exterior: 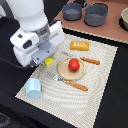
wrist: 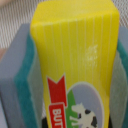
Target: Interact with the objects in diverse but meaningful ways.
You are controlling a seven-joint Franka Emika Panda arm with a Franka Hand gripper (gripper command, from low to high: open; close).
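My gripper (exterior: 47, 61) is shut on the small yellow box (exterior: 48, 61) with red marks and holds it just above the woven mat, left of the plate in the exterior view. In the wrist view the yellow box (wrist: 75, 65) fills the frame, clamped between my green-padded fingers (wrist: 27, 90). The red tomato (exterior: 74, 64) sits on the tan plate (exterior: 64, 74). The orange scored bread slab (exterior: 79, 46) lies on the mat beyond the plate. The pale blue-white carton (exterior: 34, 88) stands near the mat's front left corner.
An orange-handled fork (exterior: 70, 82) lies in front of the plate and an orange-handled knife (exterior: 86, 59) behind it. Two grey pots (exterior: 85, 12) stand on a brown board at the back. A pale bowl (exterior: 124, 19) is at the far right edge.
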